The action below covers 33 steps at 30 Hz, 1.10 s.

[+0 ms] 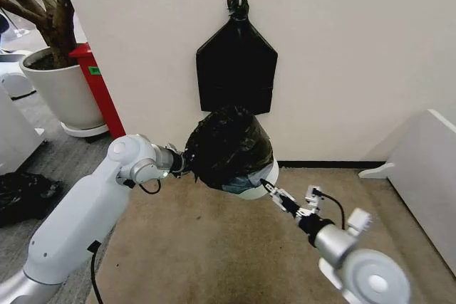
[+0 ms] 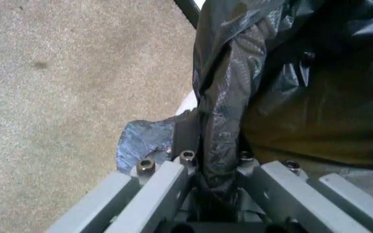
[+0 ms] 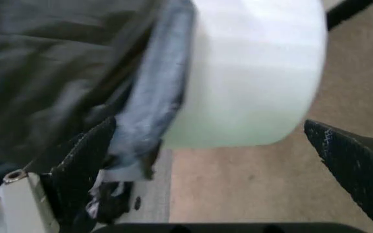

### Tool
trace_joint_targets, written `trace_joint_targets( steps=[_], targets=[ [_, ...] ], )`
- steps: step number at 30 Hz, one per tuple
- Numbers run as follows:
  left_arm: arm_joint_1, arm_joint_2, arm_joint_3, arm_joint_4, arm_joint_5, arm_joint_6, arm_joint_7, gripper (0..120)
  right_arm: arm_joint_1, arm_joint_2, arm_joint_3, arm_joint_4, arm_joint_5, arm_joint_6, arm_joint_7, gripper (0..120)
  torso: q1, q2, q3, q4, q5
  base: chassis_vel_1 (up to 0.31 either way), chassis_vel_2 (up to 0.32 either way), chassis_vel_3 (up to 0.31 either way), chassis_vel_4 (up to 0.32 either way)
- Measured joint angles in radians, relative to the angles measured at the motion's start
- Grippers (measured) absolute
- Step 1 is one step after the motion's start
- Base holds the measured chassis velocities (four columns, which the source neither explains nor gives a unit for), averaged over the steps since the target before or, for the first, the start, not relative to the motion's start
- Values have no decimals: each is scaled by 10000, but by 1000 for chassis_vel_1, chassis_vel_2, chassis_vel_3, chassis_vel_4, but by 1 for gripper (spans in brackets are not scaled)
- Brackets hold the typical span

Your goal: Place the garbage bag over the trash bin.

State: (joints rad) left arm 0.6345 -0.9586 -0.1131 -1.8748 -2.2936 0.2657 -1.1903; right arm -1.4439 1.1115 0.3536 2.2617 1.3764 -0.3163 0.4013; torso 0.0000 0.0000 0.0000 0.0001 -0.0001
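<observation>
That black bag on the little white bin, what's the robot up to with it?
It is fitting the garbage bag over the trash bin by the wall. The bag drapes over the bin's top, with bare white bin showing below its edge. The left gripper is pinching a fold of the bag on one side. The right gripper is open at the other side, beside the bin's wall.

robot body: visible finish and fittings

both arms are cased in smooth white-grey shells with rounded silver joints. a thin black cable loops beside the left arm's wrist joint. left gripper [image 2: 215, 194] has grey metal bars fixed with socket-head screws. right gripper [image 1: 269, 190] has black textured fingers [image 3: 351, 160], white brackets and a black cable.
</observation>
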Motion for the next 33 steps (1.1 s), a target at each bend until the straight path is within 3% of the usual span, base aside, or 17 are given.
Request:
trace_joint_targets(
  steps=[6,16,23,33],
  targets=[
    [272,173,-92,-309,5,16,-47,0,311,118,-762,-636,-615,350,363,100,0,0,0,0,0,0,0,0,0],
    [398,225,-132,-524,90,-14,-39,0,462,159,-998,-1301,-1411,475,500,100,0,0,0,-1,2,0,0,0,0],
    [390,183,-107,-411,139,0,8,0,-35,68,-273,566,-595,315,1116,100,0,0,0,-3,-1,0,0,0,0],
    [356,209,-38,-418,162,18,53,0,-110,97,-595,1182,-589,198,1340,100,0,0,0,-2,0,0,0,0,0]
  ],
)
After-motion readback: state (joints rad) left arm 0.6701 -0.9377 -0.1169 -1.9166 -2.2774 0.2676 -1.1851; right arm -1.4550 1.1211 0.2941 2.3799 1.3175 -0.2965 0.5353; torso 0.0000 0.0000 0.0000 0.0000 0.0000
